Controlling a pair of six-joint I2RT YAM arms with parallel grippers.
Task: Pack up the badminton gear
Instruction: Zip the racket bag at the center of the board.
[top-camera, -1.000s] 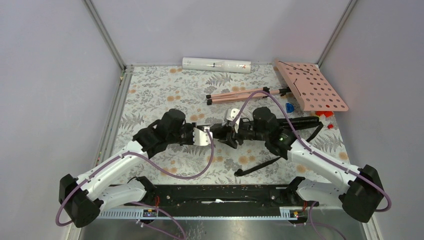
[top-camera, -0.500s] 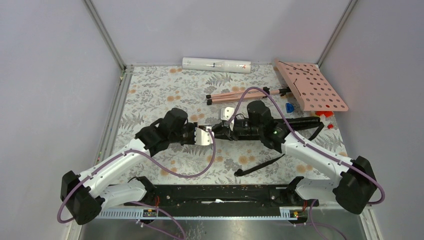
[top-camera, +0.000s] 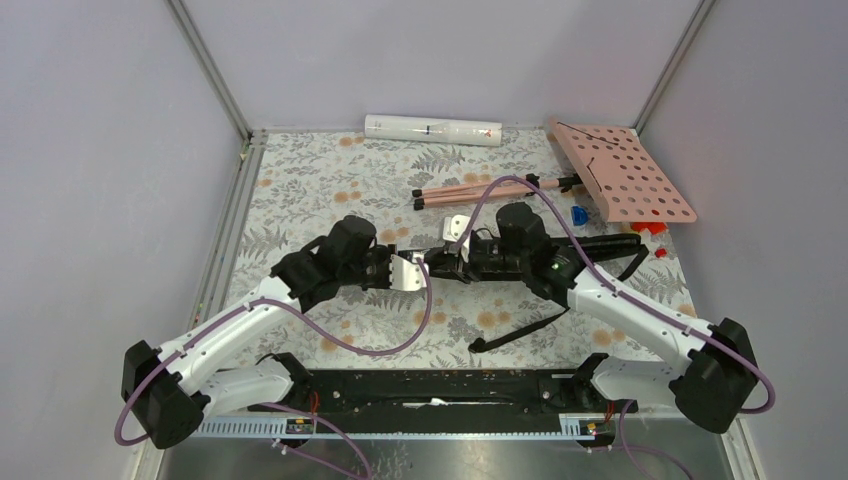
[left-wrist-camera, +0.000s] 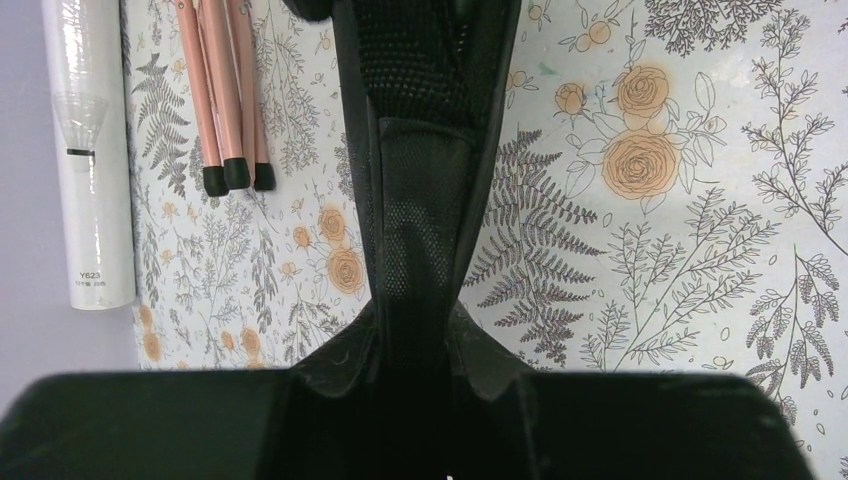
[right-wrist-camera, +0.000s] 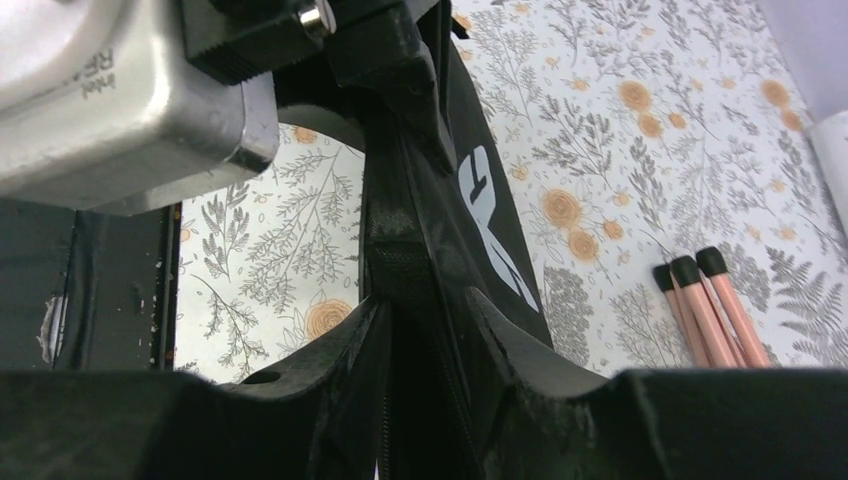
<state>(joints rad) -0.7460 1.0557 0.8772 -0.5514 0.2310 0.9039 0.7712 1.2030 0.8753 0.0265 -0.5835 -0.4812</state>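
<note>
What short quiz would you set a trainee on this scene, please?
1. True or false: the tube lies along the far edge of the table.
2. Fill in: the pink stand lies at the table's far ___ corner.
3. What is the left gripper shut on? A: bag. B: tube. C: stand.
Key: 1 true; 2 right; 3 A.
</note>
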